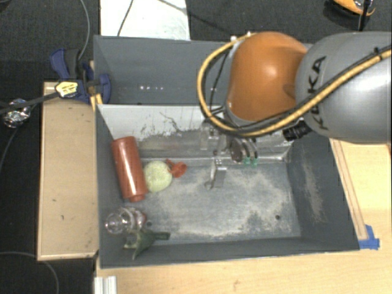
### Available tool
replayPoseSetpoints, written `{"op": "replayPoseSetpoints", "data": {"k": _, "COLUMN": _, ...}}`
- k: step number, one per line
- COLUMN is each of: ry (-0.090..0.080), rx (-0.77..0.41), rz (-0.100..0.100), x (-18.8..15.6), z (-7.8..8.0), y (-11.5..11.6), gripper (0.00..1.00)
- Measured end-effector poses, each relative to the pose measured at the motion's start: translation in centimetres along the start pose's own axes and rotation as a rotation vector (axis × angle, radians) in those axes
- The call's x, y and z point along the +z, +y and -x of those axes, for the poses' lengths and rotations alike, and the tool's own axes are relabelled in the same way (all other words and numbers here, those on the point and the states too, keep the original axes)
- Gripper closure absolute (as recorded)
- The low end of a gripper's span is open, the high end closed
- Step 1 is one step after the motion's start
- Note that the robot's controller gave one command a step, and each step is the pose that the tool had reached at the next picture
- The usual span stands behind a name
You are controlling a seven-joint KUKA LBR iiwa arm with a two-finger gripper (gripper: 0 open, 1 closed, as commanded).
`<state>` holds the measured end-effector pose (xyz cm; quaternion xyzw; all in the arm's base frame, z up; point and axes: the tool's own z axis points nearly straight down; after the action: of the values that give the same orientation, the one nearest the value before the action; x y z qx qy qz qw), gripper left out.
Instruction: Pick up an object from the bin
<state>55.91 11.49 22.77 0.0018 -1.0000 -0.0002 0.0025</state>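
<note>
The gripper (214, 179) hangs low over bare floor near the middle of the grey bin (263, 210), below the arm's orange cover (263, 75). Nothing shows in it, and I cannot tell whether it is open or closed. Everything loose lies on its 9 o'clock side. The small red piece (177, 169) is nearest, then the pale green ball (158, 176) touching it, then the red-brown cylinder (128, 168) against the left wall, with the ball resting at its side. The cylinder's long axis runs almost from 12 to 6, its far end leaning a little toward 11, so it lies crosswise to a straight move from the gripper. The ball has no long axis, and the red piece is too small to read for direction. Well apart, at about 8 o'clock in the near-left corner, sit a clear glassy thing (122, 220) and a dark green thing (144, 239). By my judgement, any pick calls for a shift toward 9 o'clock first.
</note>
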Motion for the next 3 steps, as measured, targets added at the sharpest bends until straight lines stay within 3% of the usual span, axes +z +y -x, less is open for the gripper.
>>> {"op": "replayPoseSetpoints", "data": {"k": 1, "ry": -0.008, "rx": 0.003, "rz": 0.001, "x": -0.5, "z": 0.2, "y": -0.1, "gripper": 0.00}}
{"op": "replayPoseSetpoints", "data": {"k": 2, "ry": -0.012, "rx": 0.042, "rz": 0.002, "x": 5.7, "z": 1.4, "y": 3.2, "gripper": 0.00}}
{"op": "replayPoseSetpoints", "data": {"k": 3, "ry": -0.007, "rx": -0.059, "rz": 0.000, "x": 7.1, "z": 2.9, "y": 8.0, "gripper": 0.00}}
